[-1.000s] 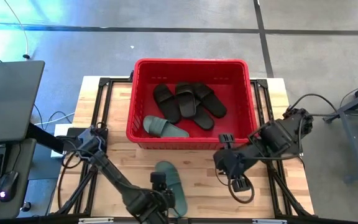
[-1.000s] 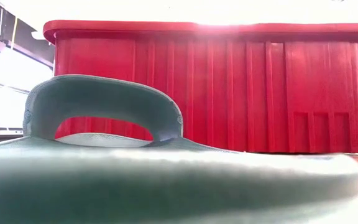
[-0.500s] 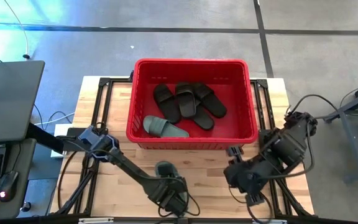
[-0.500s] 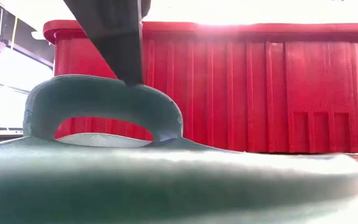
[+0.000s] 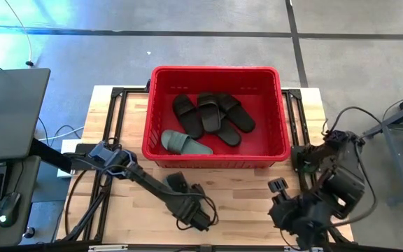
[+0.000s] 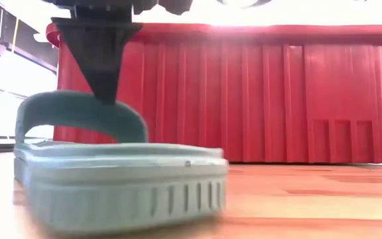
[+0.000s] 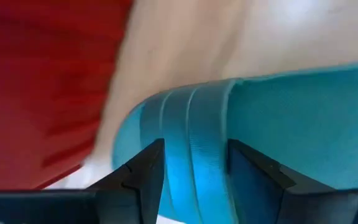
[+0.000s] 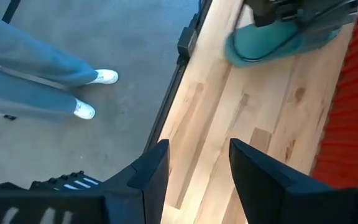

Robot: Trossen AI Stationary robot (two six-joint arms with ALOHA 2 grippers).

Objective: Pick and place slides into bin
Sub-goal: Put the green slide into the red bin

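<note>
A teal-green slide [image 6: 118,189] is at the wooden table, in front of the red bin [image 5: 215,73], with its strap [image 6: 78,113] arched up. My left gripper [image 5: 186,203] stands over it and is shut on that strap. In the high view the gripper covers most of the slide [image 5: 176,183]. Several black slides [image 5: 212,112] and one teal slide [image 5: 185,143] lie on the bin's floor. My right gripper [image 8: 197,168] is open and empty, near the table's near right corner [image 5: 280,189]. My left gripper pinches the slide's strap [image 7: 194,149] between its two fingers [image 7: 145,174], which lie across the band. The fingers come from above, pointing down [image 6: 101,73] onto the top of the arch. I cannot tell whether the sole is off the table.
The bin's near wall [image 6: 257,99] stands close behind the slide. Bare wood lies to the right of the slide [image 5: 243,196]. Black frame rails run along the table's sides [image 5: 117,119]. A person's legs and white shoes [image 8: 86,106] stand on the floor beside the table.
My left gripper has come in from the near edge, gone down onto the teal slide's strap and taken hold of it. The slide has turned and gone away from the low camera, toward the bin. My right gripper has drawn back toward the near right corner.
</note>
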